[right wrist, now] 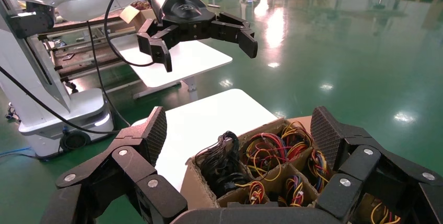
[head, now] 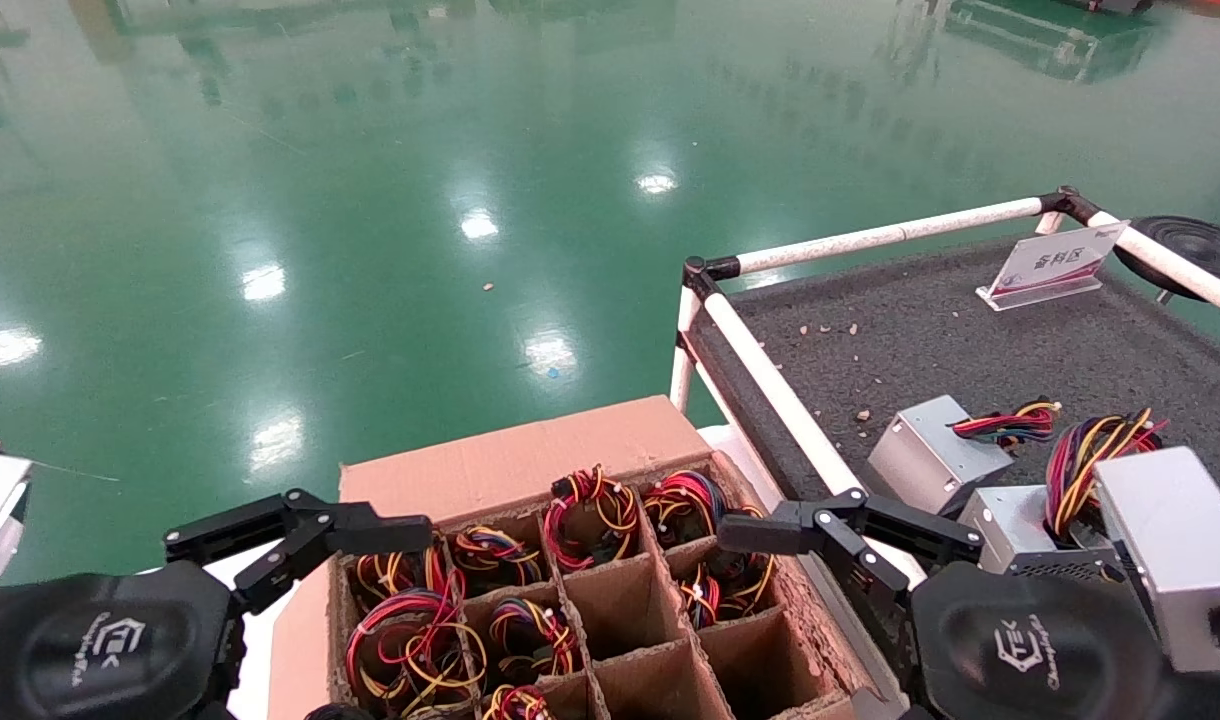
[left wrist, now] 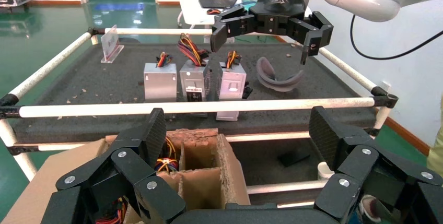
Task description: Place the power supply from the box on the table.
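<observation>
The brown cardboard box (head: 530,455) stands low in the head view. Several of its cells hold looped red and yellow wire bundles (head: 590,510) that hide the power supply bodies beneath. Some cells near the table side (head: 625,595) are empty. Three silver power supplies (head: 930,460) (head: 1020,525) (head: 1170,540) lie on the dark grey table (head: 970,330) to the right. My left gripper (head: 300,540) hangs open over the box's left edge, holding nothing. My right gripper (head: 850,540) hangs open between box and table rail, also holding nothing. In the right wrist view the wire bundles (right wrist: 266,151) lie below the open gripper (right wrist: 240,130).
A white pipe rail (head: 770,380) separates box and table. A tilted sign holder (head: 1050,265) and a black round disc (head: 1195,250) sit at the table's far end. A curved dark strap-like object (left wrist: 279,78) lies on the table. The box rests on a white platform (right wrist: 209,114); green floor lies beyond.
</observation>
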`<move>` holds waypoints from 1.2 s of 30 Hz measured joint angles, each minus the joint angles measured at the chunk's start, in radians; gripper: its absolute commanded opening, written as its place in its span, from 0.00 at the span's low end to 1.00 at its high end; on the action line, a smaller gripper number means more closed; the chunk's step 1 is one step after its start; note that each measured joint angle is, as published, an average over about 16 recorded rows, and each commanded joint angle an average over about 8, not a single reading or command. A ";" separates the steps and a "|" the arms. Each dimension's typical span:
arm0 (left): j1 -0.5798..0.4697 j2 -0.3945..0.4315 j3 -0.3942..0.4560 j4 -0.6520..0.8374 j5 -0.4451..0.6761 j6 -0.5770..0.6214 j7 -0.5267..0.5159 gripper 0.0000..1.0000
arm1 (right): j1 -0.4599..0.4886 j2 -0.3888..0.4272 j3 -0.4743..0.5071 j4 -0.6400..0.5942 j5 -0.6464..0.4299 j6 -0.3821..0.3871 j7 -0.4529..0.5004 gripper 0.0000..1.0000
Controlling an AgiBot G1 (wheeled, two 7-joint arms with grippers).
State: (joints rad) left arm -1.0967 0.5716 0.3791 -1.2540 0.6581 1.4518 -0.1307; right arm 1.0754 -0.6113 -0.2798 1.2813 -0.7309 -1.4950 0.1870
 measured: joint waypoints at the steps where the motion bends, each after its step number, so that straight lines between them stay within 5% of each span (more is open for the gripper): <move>1: 0.000 0.000 0.000 0.000 0.000 0.000 0.000 0.46 | 0.000 0.000 0.000 0.000 0.000 0.000 0.000 1.00; 4: 0.000 0.000 0.000 0.000 0.000 0.000 0.000 0.29 | 0.000 0.000 0.000 0.000 0.000 0.000 0.000 1.00; 7: 0.000 0.000 0.000 0.000 0.000 0.000 0.000 0.00 | 0.000 0.000 0.000 0.000 0.000 0.000 0.000 1.00; 36: 0.000 0.000 0.000 0.000 0.000 0.000 0.000 0.00 | 0.000 0.000 0.000 0.000 0.000 0.000 0.000 1.00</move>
State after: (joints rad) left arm -1.0967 0.5716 0.3791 -1.2540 0.6581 1.4518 -0.1307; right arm 1.0754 -0.6113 -0.2798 1.2813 -0.7309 -1.4950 0.1870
